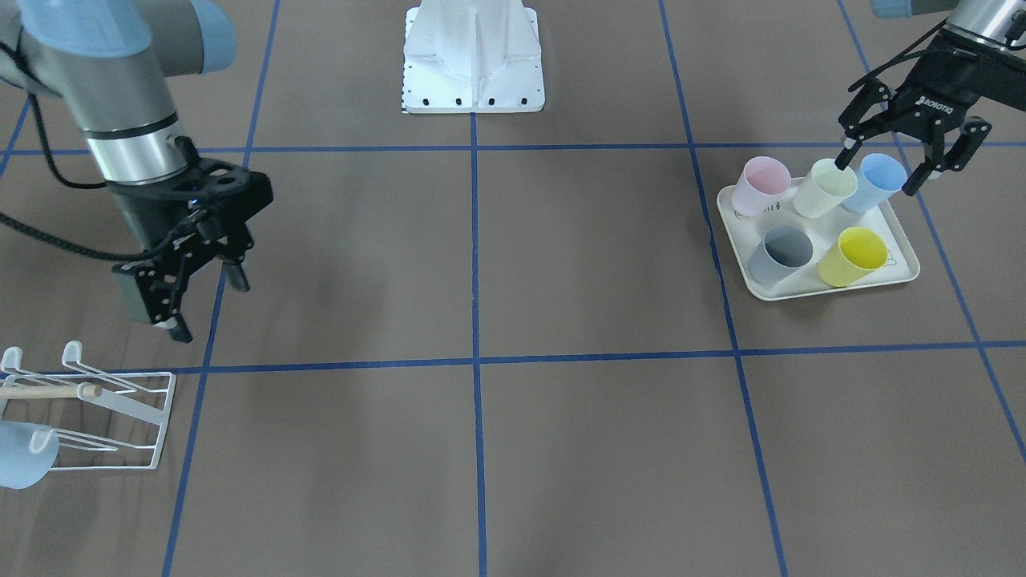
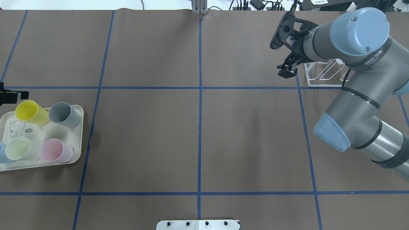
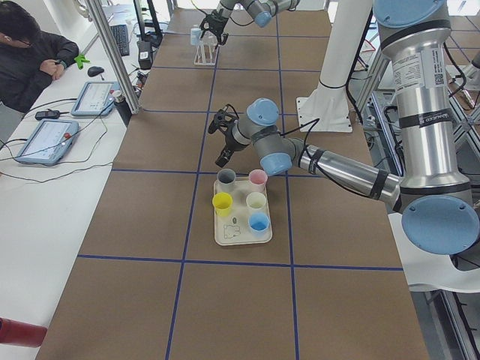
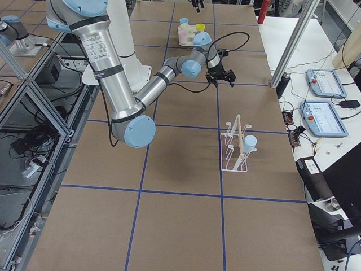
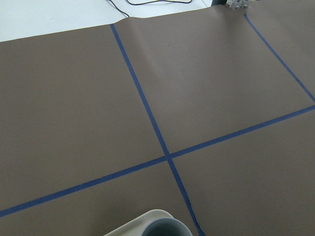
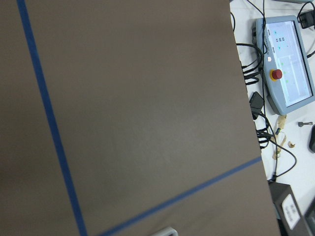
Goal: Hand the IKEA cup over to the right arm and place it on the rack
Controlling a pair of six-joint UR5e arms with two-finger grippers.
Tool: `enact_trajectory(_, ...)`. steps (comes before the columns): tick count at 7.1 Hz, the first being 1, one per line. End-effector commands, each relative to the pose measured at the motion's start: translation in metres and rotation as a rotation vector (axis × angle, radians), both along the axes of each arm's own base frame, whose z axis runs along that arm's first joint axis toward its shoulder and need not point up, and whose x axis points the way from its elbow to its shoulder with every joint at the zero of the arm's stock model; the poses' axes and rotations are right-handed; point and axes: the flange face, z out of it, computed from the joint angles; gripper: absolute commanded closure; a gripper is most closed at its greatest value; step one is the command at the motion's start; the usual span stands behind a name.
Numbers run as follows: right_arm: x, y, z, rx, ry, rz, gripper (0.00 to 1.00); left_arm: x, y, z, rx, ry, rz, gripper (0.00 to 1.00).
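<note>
Several pastel cups stand on a cream tray (image 1: pixel 801 292): pink (image 1: pixel 761 184), pale green (image 1: pixel 824 188), blue (image 1: pixel 878 180), grey (image 1: pixel 784 252) and yellow (image 1: pixel 854 256). My left gripper (image 1: pixel 880 170) hovers open and empty above the tray, touching no cup. Its wrist view shows only the grey cup's rim (image 5: pixel 162 228). The white wire rack (image 1: pixel 156 417) with a wooden rod carries one light-blue cup (image 1: pixel 24 453). My right gripper (image 1: pixel 208 308) is open and empty, in the air next to the rack (image 2: pixel 322 83).
The tray (image 2: pixel 80 134) lies at the table's left end, the rack (image 4: pixel 234 152) at the right end. Blue tape lines cross the brown table. The white robot base (image 1: pixel 473 64) stands at the robot's edge. An operator (image 3: pixel 30 52) and teach pendants sit beside the table.
</note>
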Motion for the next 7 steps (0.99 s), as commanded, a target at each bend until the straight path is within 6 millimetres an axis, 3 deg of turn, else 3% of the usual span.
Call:
enact_trajectory(1,-0.03,0.042,-0.061,-0.099,-0.211,0.042,0.01,0.023,-0.001,0.032,-0.018,-0.075,-0.019,0.0)
enact_trajectory(3,-0.045,0.062,-0.087,-0.136,-0.29,0.035,0.01,0.022,-0.005,0.082,-0.026,-0.123,-0.04,0.0)
enact_trajectory(5,-0.048,0.072,-0.092,-0.142,-0.308,0.024,0.01,0.022,-0.006,0.132,-0.012,-0.155,-0.024,0.0)
enact_trajectory(7,-0.054,0.077,-0.091,-0.142,-0.304,0.014,0.01,0.026,-0.011,0.161,-0.019,-0.16,-0.024,0.01)
